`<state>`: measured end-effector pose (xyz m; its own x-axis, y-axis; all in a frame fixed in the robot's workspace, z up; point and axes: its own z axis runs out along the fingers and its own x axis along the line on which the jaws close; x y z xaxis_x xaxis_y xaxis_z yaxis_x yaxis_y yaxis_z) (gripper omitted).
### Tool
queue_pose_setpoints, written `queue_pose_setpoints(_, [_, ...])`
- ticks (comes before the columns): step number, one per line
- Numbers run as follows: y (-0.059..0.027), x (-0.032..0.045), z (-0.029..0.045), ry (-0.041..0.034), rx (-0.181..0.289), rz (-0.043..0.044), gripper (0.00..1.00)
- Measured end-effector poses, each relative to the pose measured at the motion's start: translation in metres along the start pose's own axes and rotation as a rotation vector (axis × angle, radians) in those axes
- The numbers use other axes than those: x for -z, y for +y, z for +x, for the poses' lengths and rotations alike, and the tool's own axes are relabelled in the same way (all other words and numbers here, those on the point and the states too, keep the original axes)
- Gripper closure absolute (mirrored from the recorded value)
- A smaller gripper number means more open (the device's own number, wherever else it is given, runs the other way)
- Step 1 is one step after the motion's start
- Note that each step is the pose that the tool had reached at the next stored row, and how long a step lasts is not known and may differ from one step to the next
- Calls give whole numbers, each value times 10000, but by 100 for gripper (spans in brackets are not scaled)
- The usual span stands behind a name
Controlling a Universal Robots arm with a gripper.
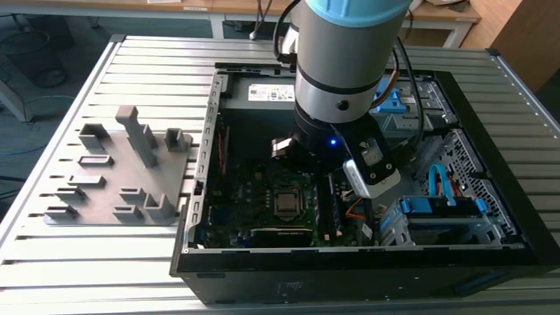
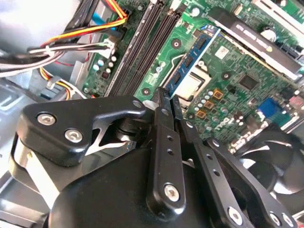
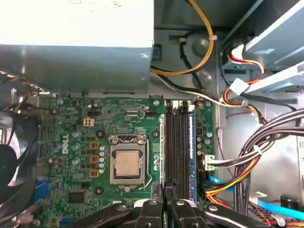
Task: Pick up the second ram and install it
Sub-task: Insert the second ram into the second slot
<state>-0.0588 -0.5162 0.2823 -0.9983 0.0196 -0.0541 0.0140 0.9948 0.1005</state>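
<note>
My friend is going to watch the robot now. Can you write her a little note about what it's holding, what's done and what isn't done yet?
End effector: shut on the second ram, which juts out past the fingertips.
Where: inside the open computer case, over the motherboard, lined up near the memory slots.
Done: the second ram is picked up and brought into the case.
Left: it looks held above the slots, not yet pressed in.
</note>
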Motion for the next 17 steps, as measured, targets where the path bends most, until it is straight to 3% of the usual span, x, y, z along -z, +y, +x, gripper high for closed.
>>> queue_pose_setpoints(2, [0, -1, -1, 0, -4, 44, 86])
queue_pose_setpoints(4, [0, -1, -1, 12, -4, 257, 86])
queue_pose_setpoints(6, [0, 0, -3, 145, -2, 525, 86])
queue_pose_setpoints(7, [0, -2, -3, 169, -3, 557, 86])
queue_pose_setpoints(17, [1, -5, -13, 173, -2, 561, 86])
